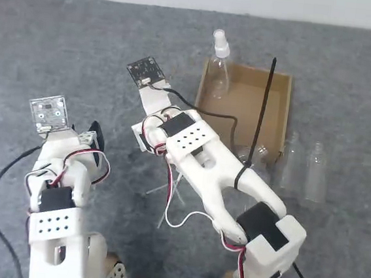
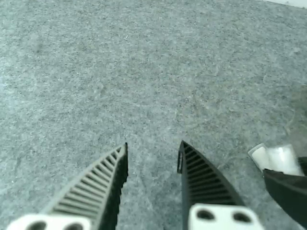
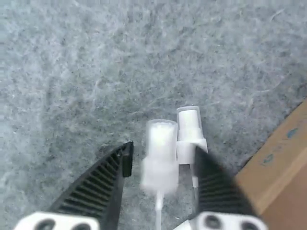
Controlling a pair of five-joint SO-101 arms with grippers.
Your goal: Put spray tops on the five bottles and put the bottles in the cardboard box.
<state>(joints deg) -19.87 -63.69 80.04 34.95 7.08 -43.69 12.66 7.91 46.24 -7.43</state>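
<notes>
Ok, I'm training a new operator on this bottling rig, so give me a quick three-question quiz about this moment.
1. True or false: the left gripper is shut.
2. The bottle standing in the cardboard box: A) wears a spray top, B) has a bare neck, C) lies flat.
3. Fill in: ___ spray tops lie between the open fingers of the right gripper.
Key: 1 false; 2 A; 3 two.

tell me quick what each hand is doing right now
left hand: open, nothing in it.
right hand: open around two spray tops, not clamped on either.
</notes>
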